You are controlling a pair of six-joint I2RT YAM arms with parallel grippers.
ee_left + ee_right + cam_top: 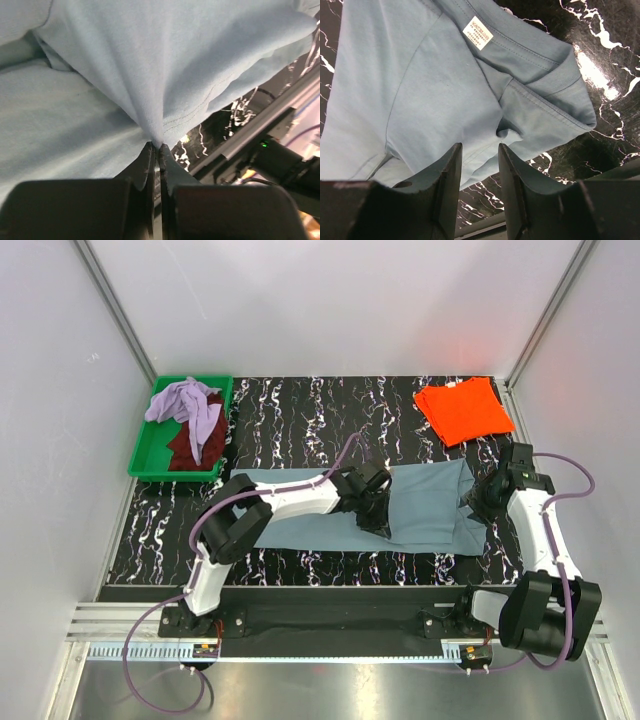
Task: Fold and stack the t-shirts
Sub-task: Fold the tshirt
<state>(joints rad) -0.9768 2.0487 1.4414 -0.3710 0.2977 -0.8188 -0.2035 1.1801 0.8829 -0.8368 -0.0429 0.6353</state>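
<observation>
A: Where's the blue shirt (425, 508)?

B: Spread on the table (300, 405) towards the front edge, long axis running left to right. The collar (555, 75) end is to the right. The other end runs under the left arm.

A: Left gripper (156, 146)?

B: Clamped tight on the shirt close to its near edge, about mid-length. The wrist view shows cloth drawn to a peak between the closed jaws, creases fanning out from the pinch.

A: Right gripper (479, 146)?

B: At the collar end, jaws part-way apart with cloth across the gap. There's a small pucker at the tips. Can't tell from this angle whether that's a grip or just slack.

A: What does the coming move turn on?

B: My read is that both grippers work the same near edge, left at the middle and right at the right end. A fold would carry that edge away from the arms, across the short axis. The right needs a hold first, or the collar end will lag.

A: Stack site?

B: Likely the orange shirt (464, 410), folded at the far right corner, so the right arm is nearer. The lavender shirt (185, 400) and maroon shirt (183, 448) lie in the tray (140, 468), far left.
</observation>
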